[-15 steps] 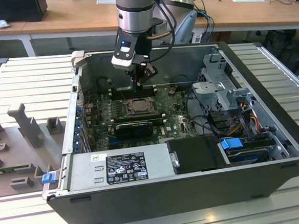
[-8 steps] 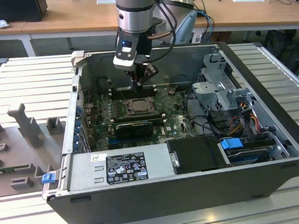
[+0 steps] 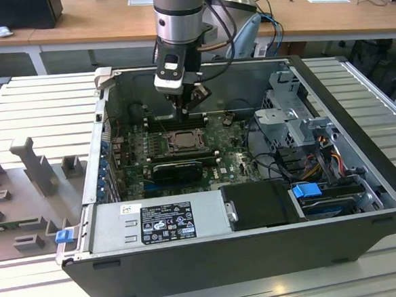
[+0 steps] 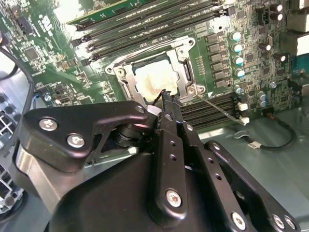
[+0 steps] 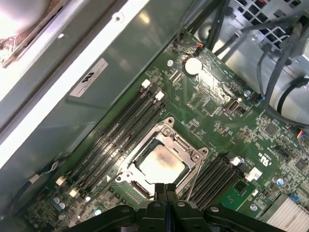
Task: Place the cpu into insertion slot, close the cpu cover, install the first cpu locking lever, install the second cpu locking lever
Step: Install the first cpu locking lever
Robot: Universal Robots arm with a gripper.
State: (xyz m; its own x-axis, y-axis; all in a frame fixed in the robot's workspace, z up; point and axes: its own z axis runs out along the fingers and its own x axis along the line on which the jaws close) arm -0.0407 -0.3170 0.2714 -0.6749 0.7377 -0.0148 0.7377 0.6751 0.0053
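Cpu (image 5: 161, 164) sat in the insertion slot (image 4: 187, 73), just beneath the gripper (image 5: 166, 186) tips. Cpu cover (image 5: 183, 146) lay flat around it, chip showing through the window. Gripper was pinched together and empty, over the cover's edge; couldn't tell if it touched. Memory slots (image 5: 125, 130) ran on both sides, green motherboard (image 5: 217, 130) beyond.

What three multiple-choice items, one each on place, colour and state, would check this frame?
1. Where is the cpu? A in the insertion slot; B on the power supply; C in the gripper.
2. What colour is the motherboard? A red; B green; C white.
3. How is the gripper? A spread wide; B clamping the cpu; C shut.
Key: A, it lies framed inside the insertion slot; B, green board surrounds the insertion slot; C, its fingertips meet in both wrist views.
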